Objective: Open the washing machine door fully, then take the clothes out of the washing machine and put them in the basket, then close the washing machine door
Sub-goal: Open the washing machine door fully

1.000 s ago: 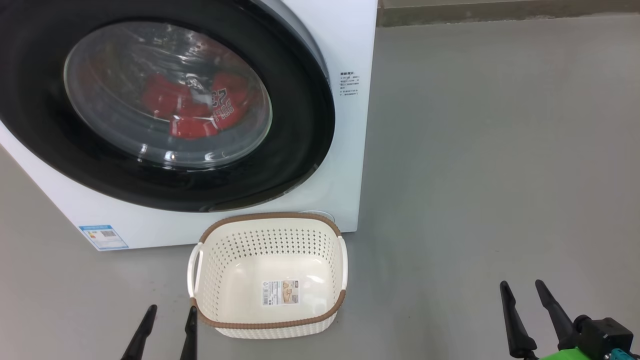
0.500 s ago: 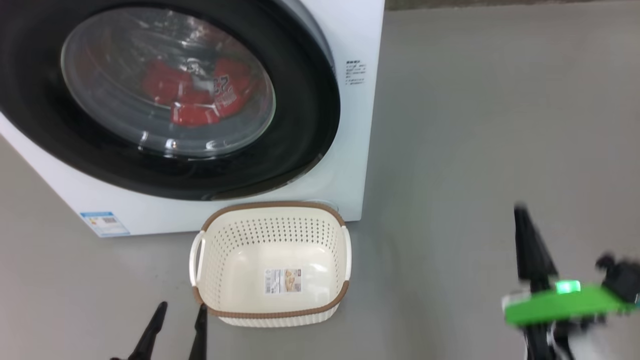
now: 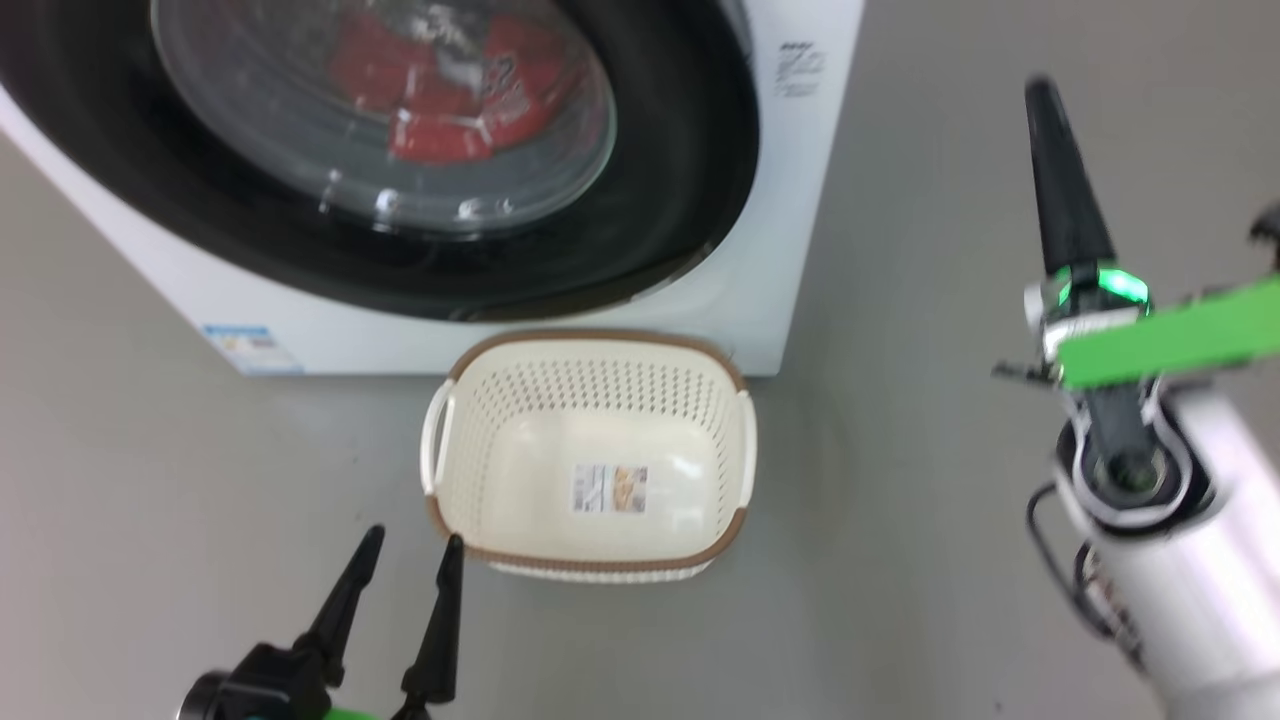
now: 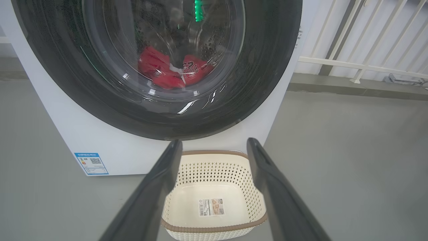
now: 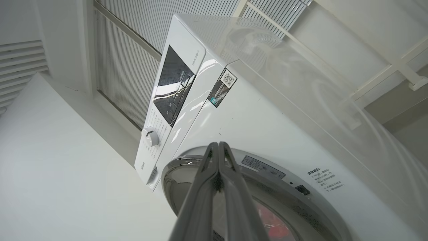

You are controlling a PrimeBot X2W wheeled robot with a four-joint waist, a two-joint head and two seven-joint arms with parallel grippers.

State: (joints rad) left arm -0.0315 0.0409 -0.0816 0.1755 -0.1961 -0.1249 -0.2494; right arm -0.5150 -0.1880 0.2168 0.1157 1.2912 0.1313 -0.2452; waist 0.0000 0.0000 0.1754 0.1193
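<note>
Up on the right, the right gripper [image 3: 1042, 95] has its two long dark fingers pressed flat together with nothing between them. In the head view it sits out beside the machine's right flank; in its own wrist view the joined tips [image 5: 218, 144] point at the top edge of the round door. Low on the left, the left gripper [image 3: 413, 537] has its fingers spread wide and empty, hanging over the grey floor [image 3: 950, 500] just beside the near left corner of the small cream-white perforated plastic basket with a brown woven-look rim [image 3: 590, 338]. From the left wrist, that basket [image 4: 214, 153] shows between the spread fingers. It stands upright on the floor, close against the front of the big white front-loading washing machine [image 3: 800, 250], and holds only a sticker [image 3: 610, 488] on its bottom. Above it, the large round washing machine door with a glossy black rim and bulging glass window [image 3: 690, 180] lies closed. Behind the glass, the bright red clothes with white lettering [image 3: 430, 135] sit low in the drum. A small blue label [image 3: 250, 345] marks the machine's lower left corner.
</note>
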